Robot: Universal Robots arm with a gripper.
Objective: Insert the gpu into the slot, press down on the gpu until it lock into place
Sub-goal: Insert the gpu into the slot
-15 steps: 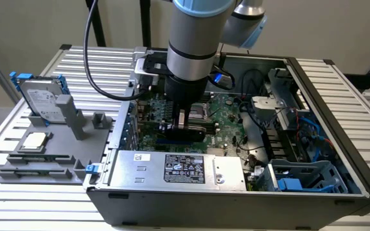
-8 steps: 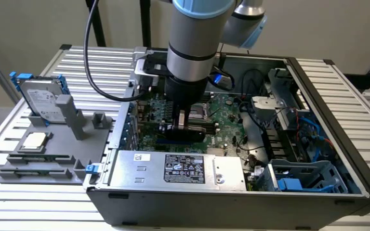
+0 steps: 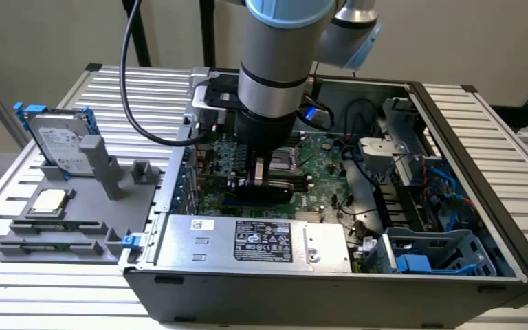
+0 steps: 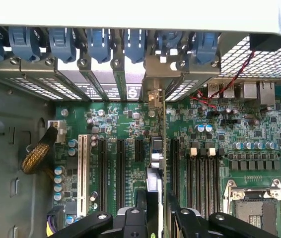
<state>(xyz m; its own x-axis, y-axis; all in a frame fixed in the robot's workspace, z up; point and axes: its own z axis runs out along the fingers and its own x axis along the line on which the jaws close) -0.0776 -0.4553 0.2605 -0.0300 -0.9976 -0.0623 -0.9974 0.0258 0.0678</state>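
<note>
The gpu (image 3: 262, 189) is a flat black card held over the green motherboard (image 3: 324, 179) inside the open computer case. My gripper (image 3: 259, 180) comes straight down on it from above, fingers closed on its two faces. In the wrist view the gpu (image 4: 155, 158) is seen edge-on, running between the black fingers (image 4: 130, 218) of my gripper (image 4: 156, 210). Its metal bracket (image 4: 155, 82) reaches the rear openings of the case. The card lies in line with a slot that it hides, parallel to the black slots (image 4: 120, 168) beside it. How deep it sits I cannot tell.
A silver labelled power-supply box (image 3: 255, 240) stands just in front of the card. A CPU socket (image 4: 254, 208) and memory slots (image 4: 200, 173) lie on one side, a white slot (image 4: 84, 168) on the other. Blue bracket clips (image 4: 101, 44) line the rear wall. A hard drive (image 3: 58, 141) rests on a grey tray outside.
</note>
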